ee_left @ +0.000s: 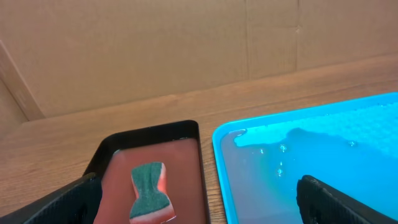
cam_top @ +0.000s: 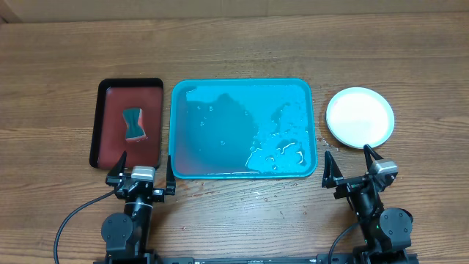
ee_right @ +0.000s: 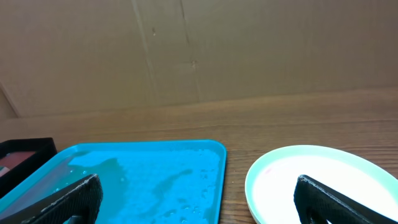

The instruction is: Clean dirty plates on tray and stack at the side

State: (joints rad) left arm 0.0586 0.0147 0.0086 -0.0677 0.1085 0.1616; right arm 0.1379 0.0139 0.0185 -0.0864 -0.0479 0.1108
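Note:
The turquoise tray (cam_top: 220,132) lies in the middle of the table, wet with water drops and holding no plates; it also shows in the left wrist view (ee_left: 323,137) and the right wrist view (ee_right: 143,168). A white plate (cam_top: 360,117) sits on the table right of the tray. In the right wrist view (ee_right: 298,168) a pale green-blue rim shows around it. The other plates do not show on their own. My left gripper (cam_top: 143,167) (ee_left: 196,199) is open and empty near the tray's front left corner. My right gripper (cam_top: 350,160) (ee_right: 198,193) is open and empty just in front of the plate.
A black tray with a red inside (cam_top: 128,121) (ee_left: 155,132) stands left of the turquoise tray. A green and red sponge (cam_top: 134,123) (ee_left: 149,190) lies in it. A cardboard wall stands behind the table.

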